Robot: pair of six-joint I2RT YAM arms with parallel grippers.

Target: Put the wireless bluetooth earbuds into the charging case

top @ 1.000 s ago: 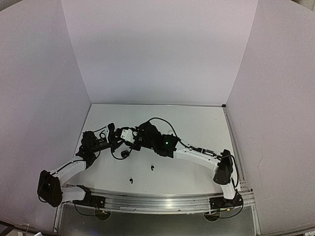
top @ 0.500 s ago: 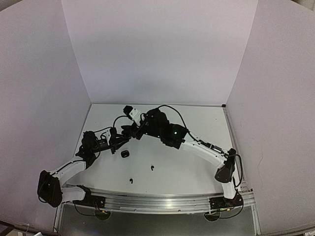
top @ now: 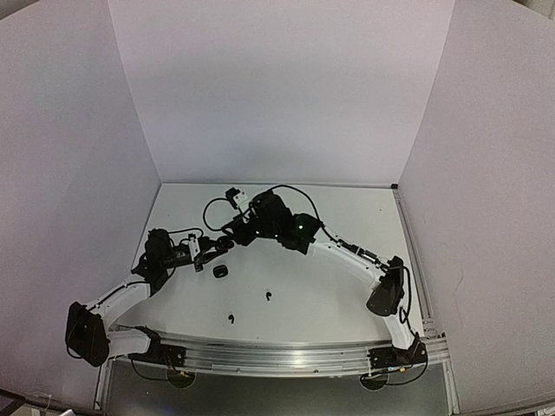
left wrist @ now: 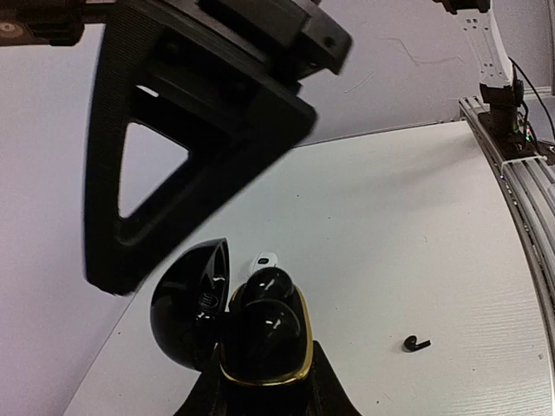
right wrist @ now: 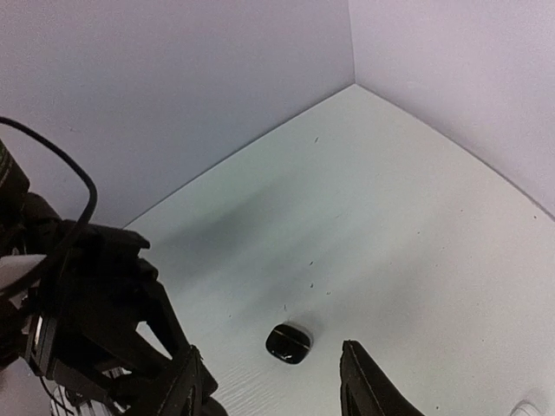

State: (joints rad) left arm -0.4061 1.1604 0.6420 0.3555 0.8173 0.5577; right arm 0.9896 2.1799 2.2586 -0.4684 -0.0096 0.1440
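Note:
My left gripper (left wrist: 260,381) is shut on an open black charging case with a gold rim (left wrist: 299,347), its lid (left wrist: 186,303) swung to the left. Two glossy black rounded earbuds (left wrist: 264,325) sit in it. A small white tip (left wrist: 264,259) shows just behind the case; I cannot tell what it rests on. One black earbud (left wrist: 416,344) lies on the table to the right. The top view shows two black earbuds (top: 268,295) (top: 230,317) lying loose. My right gripper (right wrist: 273,390) is open and empty, above a closed black case (right wrist: 289,343). It hovers beside the left gripper (top: 201,256).
The closed black case (top: 220,271) lies on the white table just in front of both grippers. The right gripper's black finger (left wrist: 173,147) fills the upper left of the left wrist view. White walls enclose the table; the metal base rail (left wrist: 520,173) runs along its near edge.
My right gripper has pulled away from the case in the left gripper and moved up and towards the back. The closed case on the table has stayed in place. The left arm barely moved.

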